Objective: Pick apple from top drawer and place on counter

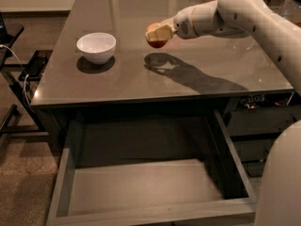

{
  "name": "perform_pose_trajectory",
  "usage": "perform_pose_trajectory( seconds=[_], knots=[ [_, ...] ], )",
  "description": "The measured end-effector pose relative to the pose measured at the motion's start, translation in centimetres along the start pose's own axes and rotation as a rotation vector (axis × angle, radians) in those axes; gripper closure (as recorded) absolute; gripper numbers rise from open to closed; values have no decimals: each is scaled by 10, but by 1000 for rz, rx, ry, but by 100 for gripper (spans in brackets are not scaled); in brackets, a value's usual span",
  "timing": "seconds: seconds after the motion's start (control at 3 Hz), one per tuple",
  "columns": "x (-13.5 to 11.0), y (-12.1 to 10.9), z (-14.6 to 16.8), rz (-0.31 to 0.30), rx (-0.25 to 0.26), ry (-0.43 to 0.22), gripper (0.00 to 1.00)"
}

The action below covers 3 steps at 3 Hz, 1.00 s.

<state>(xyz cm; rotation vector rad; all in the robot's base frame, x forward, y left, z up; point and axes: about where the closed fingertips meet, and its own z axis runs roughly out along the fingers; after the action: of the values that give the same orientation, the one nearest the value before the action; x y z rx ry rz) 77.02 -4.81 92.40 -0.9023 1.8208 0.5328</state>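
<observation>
Holding the apple (158, 43) clamped between its pale fingers, the gripper (155, 34) hangs above the counter (117, 81). The fruit's dark shadow lies on the surface below it and a little toward the camera, so you can judge the apple to be clear of the top rather than resting on it. The apple's top shows above the fingers and the red underside beneath them. Treat the apple as firm, fairly light and smooth-skinned: round enough to roll, slick enough to slip, and likely to bruise if it drops. The safest hold is across its widest part, where the fingers seem to sit now. The counter under the gripper is hard, flat and glossy, throwing back the room lights, so expect nothing to stop a roll once you let go. Set the apple down low and gently. Ahead of the gripper, near but apart, stands a smooth, round white bowl (96, 46). Well below the gripper and toward the camera, the top drawer (150, 216) stands pulled out, a shallow matt grey box with a thick front panel.
</observation>
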Motion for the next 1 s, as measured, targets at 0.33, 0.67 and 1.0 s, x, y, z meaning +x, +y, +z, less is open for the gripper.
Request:
perform_pose_trajectory(
  seconds=[0.33, 0.67, 1.0],
  knots=[
    [9, 9, 2, 36, -56, 28, 100],
    [26, 15, 4, 63, -81, 69, 100],
    [50, 16, 9, 83, -84, 130, 100]
  ],
)
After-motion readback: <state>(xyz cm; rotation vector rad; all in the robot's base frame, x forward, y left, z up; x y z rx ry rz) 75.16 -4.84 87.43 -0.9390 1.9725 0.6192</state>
